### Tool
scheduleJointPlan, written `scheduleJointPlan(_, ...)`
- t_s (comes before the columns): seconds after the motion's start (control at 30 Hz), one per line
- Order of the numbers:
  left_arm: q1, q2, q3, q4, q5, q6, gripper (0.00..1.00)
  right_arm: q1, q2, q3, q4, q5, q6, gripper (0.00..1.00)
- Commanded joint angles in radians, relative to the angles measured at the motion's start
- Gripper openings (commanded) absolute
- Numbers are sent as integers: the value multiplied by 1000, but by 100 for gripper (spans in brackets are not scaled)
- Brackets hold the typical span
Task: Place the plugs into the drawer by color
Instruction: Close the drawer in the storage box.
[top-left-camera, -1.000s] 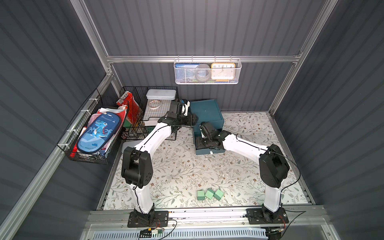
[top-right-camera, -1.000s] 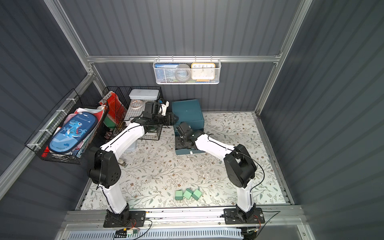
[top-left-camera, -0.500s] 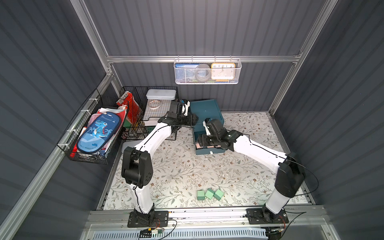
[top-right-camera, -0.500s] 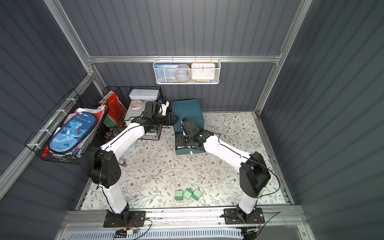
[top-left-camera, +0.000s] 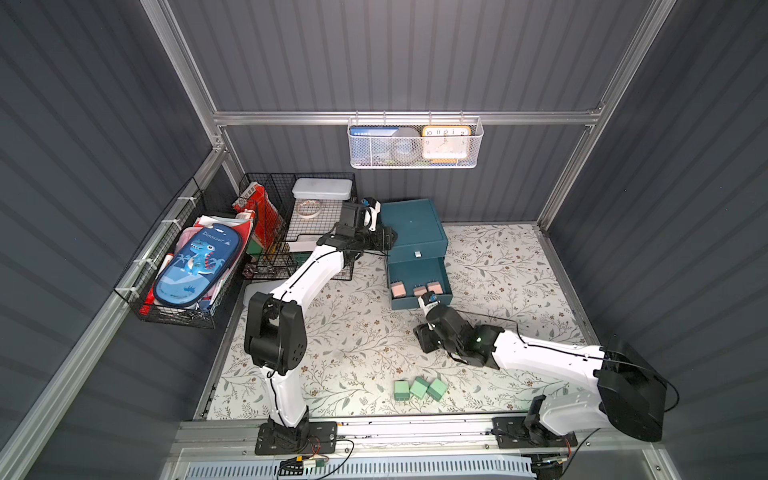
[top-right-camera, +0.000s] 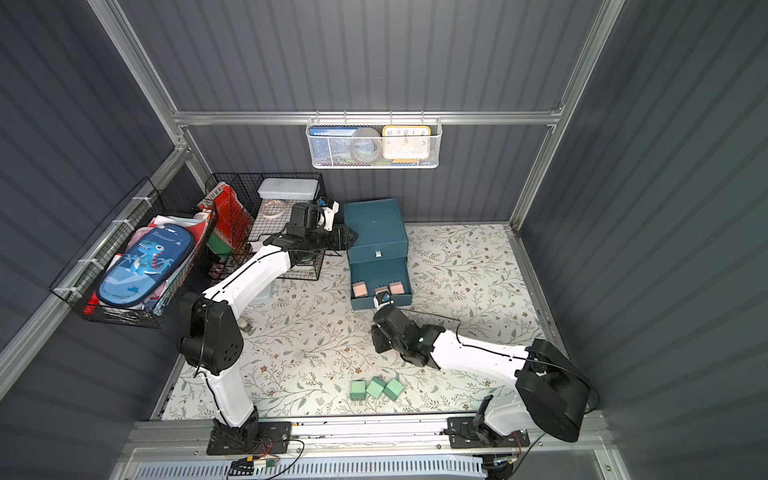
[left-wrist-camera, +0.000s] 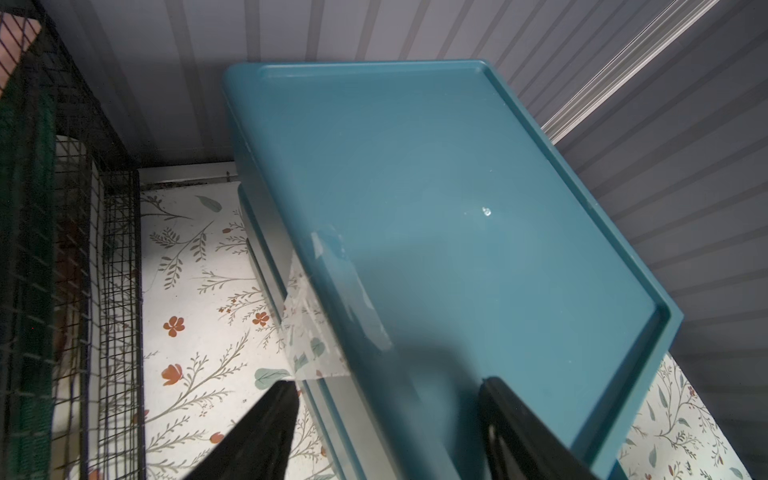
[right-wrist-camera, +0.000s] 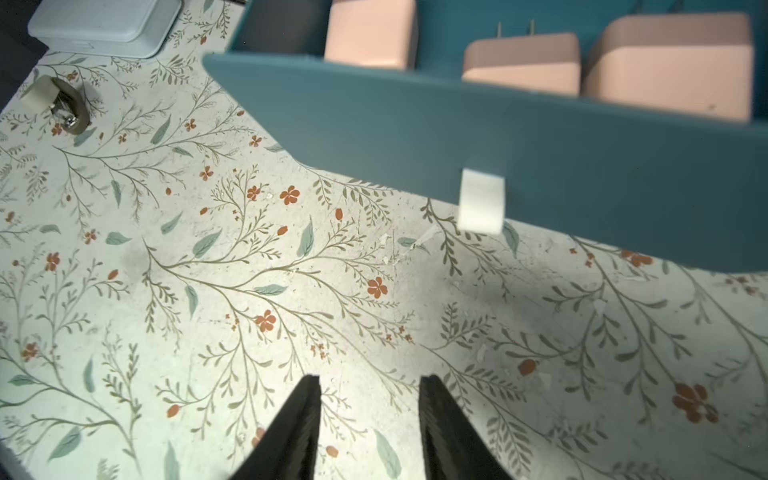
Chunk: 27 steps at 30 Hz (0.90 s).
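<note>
Left gripper (left-wrist-camera: 386, 388): my jaws stand apart at a middling width, astride the upper left edge of the cabinet (top-left-camera: 413, 224). One finger (left-wrist-camera: 274, 428) hangs outside the side wall, over the floral mat (left-wrist-camera: 195, 291). The other finger (left-wrist-camera: 511, 424) lies over the cabinet's flat top. I cannot tell whether either finger presses on the plastic. A strip of clear tape (left-wrist-camera: 316, 328) runs from that side wall down to the mat, and the black wire basket (left-wrist-camera: 116, 291) stands near on the far side of the gap. Right gripper (right-wrist-camera: 370, 380): my jaws stand apart at a narrower width, with nothing between them and only mat beneath. The gripper hangs just in front of the open drawer (top-left-camera: 419, 272), clear of its front panel. The white tab handle (right-wrist-camera: 480, 201) lies ahead of the fingertips, untouched. This drawer is pulled out below a shut one, but I cannot tell which level it is. Three pink plugs (top-left-camera: 419, 290) sit in a row inside it, against the front wall, and the wrist view shows one with its prongs turned up. Three green plugs (top-left-camera: 419, 388) lie close together in a row on the mat near the front rail, well apart from the cabinet and from both grippers.
</note>
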Motion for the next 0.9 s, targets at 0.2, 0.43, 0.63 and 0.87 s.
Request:
scheduleJointPlan(0.2,-3,78,-21,-101,19,1,73,3,95,8,254,158,-56,38)
scheduleJointPlan(0.43,-5,69,-36,-97,16,0,73,-6,166,49,312,168,-94,38)
scheduleJointPlan(0.63,-11,63,-44,-91,26,-8,73,-28,184,64,356,223,-110,37)
scheduleJointPlan(0.87,-15,73,-36,-94,28,-2,73,-119,242,113,438,167,-83,36)
